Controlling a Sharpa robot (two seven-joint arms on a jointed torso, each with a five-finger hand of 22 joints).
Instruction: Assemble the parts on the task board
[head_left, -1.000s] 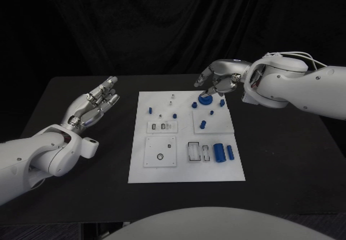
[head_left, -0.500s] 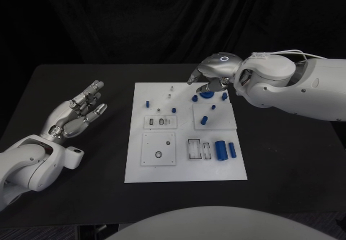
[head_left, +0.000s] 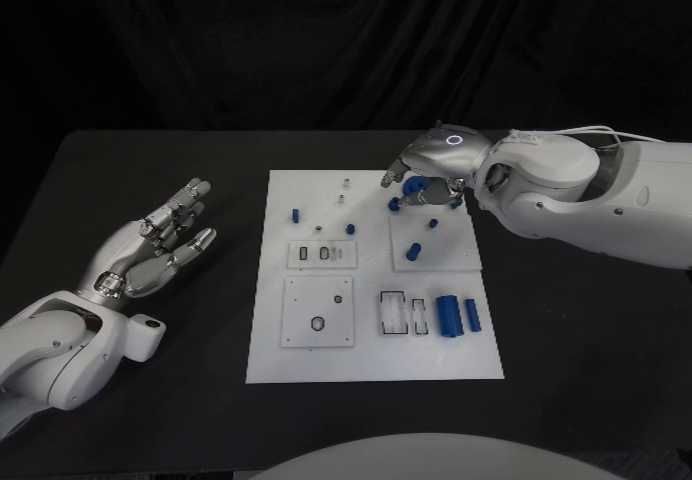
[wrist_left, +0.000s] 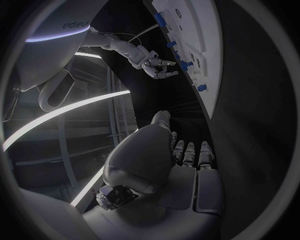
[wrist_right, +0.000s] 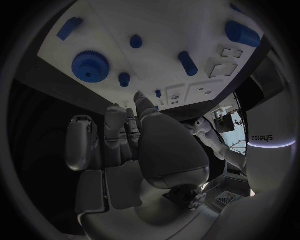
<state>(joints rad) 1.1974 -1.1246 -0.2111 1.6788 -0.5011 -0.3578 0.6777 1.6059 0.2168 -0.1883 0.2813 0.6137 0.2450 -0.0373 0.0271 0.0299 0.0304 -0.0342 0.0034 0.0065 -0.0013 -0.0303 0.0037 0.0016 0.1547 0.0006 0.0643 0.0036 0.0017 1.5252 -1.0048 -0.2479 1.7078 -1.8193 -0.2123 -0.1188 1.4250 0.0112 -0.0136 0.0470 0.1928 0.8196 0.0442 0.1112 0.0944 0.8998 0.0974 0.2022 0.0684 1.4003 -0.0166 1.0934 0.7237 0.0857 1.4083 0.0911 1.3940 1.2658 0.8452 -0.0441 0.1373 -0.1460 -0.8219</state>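
The white task board (head_left: 372, 345) lies mid-table. My right hand (head_left: 427, 172) hovers over its far right corner with its fingers (wrist_right: 116, 125) apart and nothing between them. A blue gear (wrist_right: 90, 65) lies flat on the board just beyond the fingertips, and it sits under the hand in the head view (head_left: 418, 189). Small blue pegs (head_left: 413, 250) stand around it. Two blue cylinders (head_left: 449, 315) lie near the board's right edge. My left hand (head_left: 162, 238) hangs open, palm facing inward, left of the board, holding nothing. The left wrist view looks past its fingers (wrist_left: 187, 150) to the board (wrist_left: 209, 45).
Square plates with recesses (head_left: 319, 310) and slotted frames (head_left: 391, 311) sit on the board's near half. Black table (head_left: 577, 330) surrounds the board on all sides. My bulky right arm (head_left: 577, 200) reaches in from the far right.
The head camera has shifted. My right hand has come in slightly over the board's far edge, staying above the gear. My left hand has drawn back a little from the board.
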